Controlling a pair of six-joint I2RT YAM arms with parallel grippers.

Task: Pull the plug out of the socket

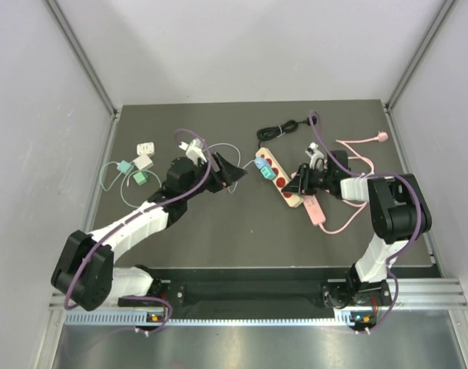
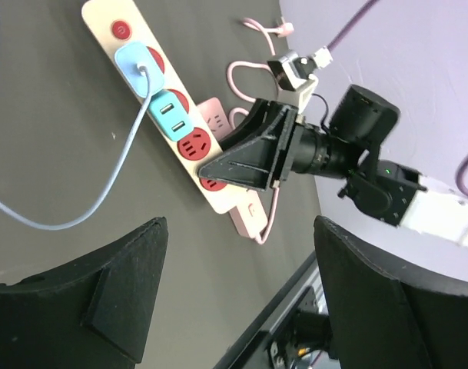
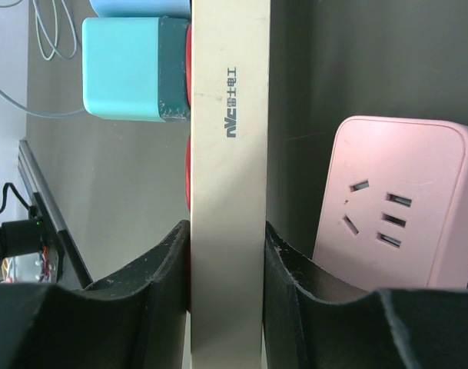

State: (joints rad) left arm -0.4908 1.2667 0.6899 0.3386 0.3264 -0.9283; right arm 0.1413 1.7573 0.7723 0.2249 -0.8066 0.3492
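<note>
A cream power strip (image 1: 278,178) with red sockets lies on the dark table. A light blue plug (image 2: 137,61) with a pale blue cable and a teal adapter (image 2: 170,115) sit in its sockets, and the teal adapter also shows in the right wrist view (image 3: 134,69). My right gripper (image 1: 297,187) is shut on the near end of the strip (image 3: 227,154), its fingers (image 3: 168,261) pressing both sides. My left gripper (image 1: 238,174) is open and empty, just left of the strip and apart from the plugs, which lie ahead of its fingers (image 2: 118,292).
A pink power strip (image 1: 314,209) with a pink cable (image 1: 364,143) lies against the cream strip's near end. Small white and teal adapters (image 1: 144,161) and thin cables lie at the back left. A black cord (image 1: 283,129) is at the back. Grey walls stand on both sides.
</note>
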